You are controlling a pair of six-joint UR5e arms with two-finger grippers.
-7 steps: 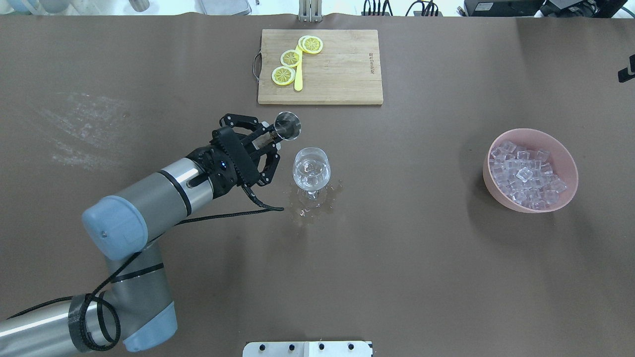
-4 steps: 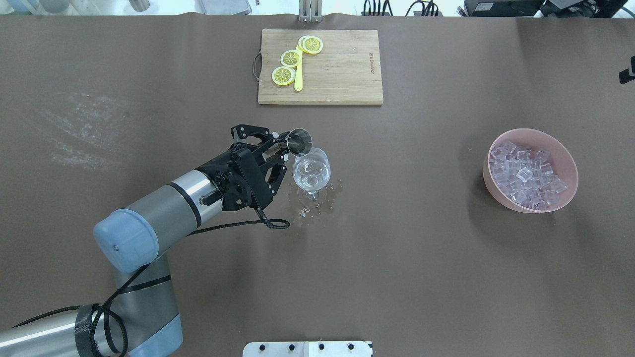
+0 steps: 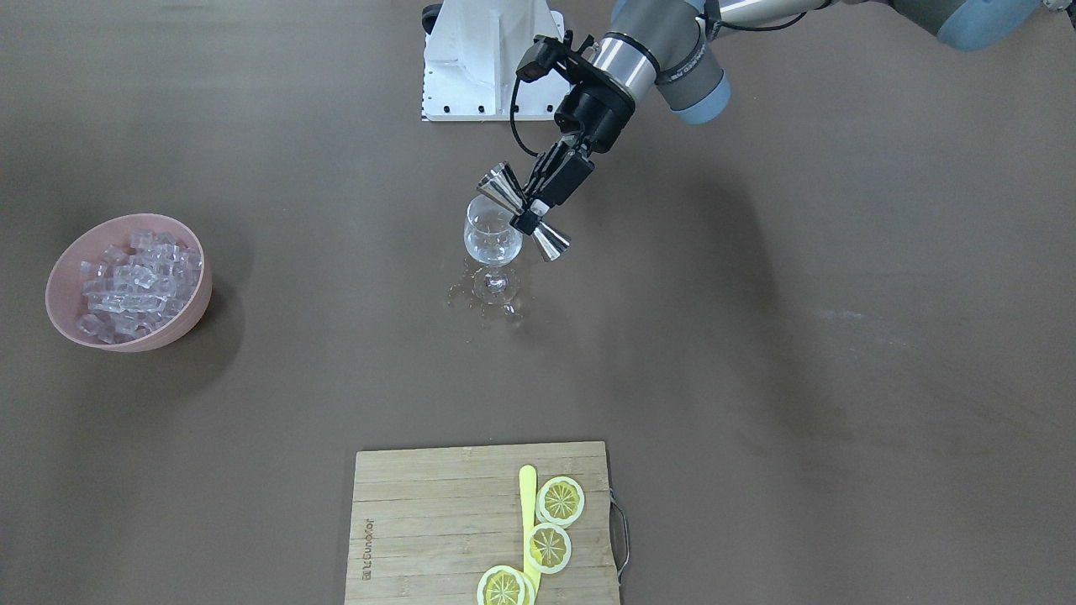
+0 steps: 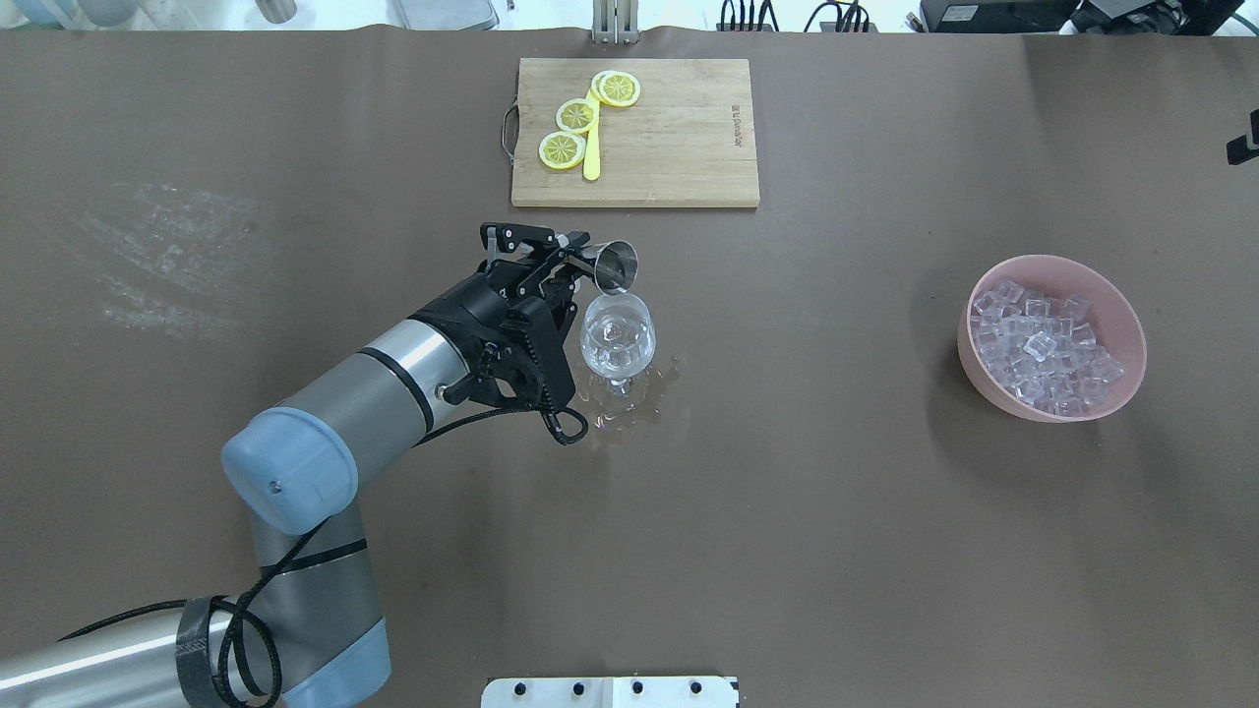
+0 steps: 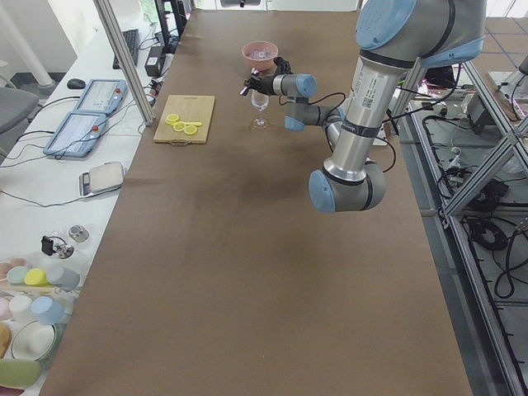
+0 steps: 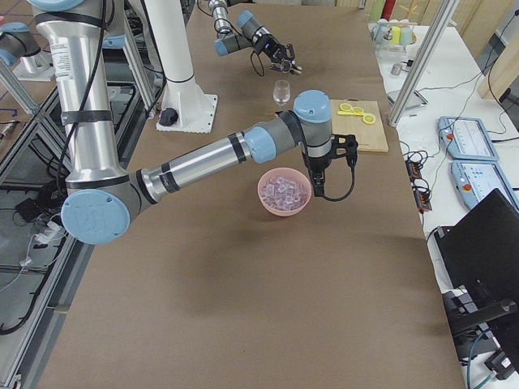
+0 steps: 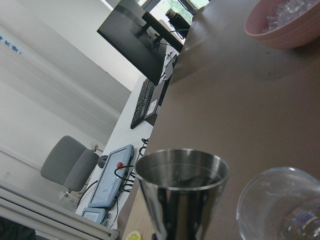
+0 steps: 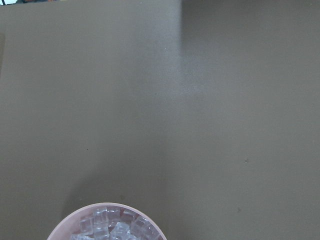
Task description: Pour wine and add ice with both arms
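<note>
My left gripper (image 4: pixel 582 262) is shut on a steel double-cone jigger (image 4: pixel 614 267), tilted with its mouth over the far rim of the wine glass (image 4: pixel 617 344). The front-facing view shows the jigger (image 3: pixel 523 212) slanting across the glass (image 3: pixel 492 237). The glass stands upright with clear ice cubes in it. Clear liquid lies spilled on the table around its foot (image 4: pixel 629 405). I cannot see wine inside the jigger (image 7: pixel 182 190). My right gripper (image 6: pixel 316 174) hangs over the pink bowl (image 4: pixel 1052 262) of ice (image 4: pixel 1043 349). It is open.
A wooden cutting board (image 4: pixel 679 138) with lemon slices (image 4: pixel 563 149) and a yellow knife lies at the far middle of the table. The white base block (image 3: pixel 487 59) stands in front of the glass. The right wrist view shows the bowl's rim (image 8: pixel 65 222), ice cubes and brown table.
My left gripper has swung the jigger to the right, from beside the glass to over its far rim. The glass and the bowl have not moved.
</note>
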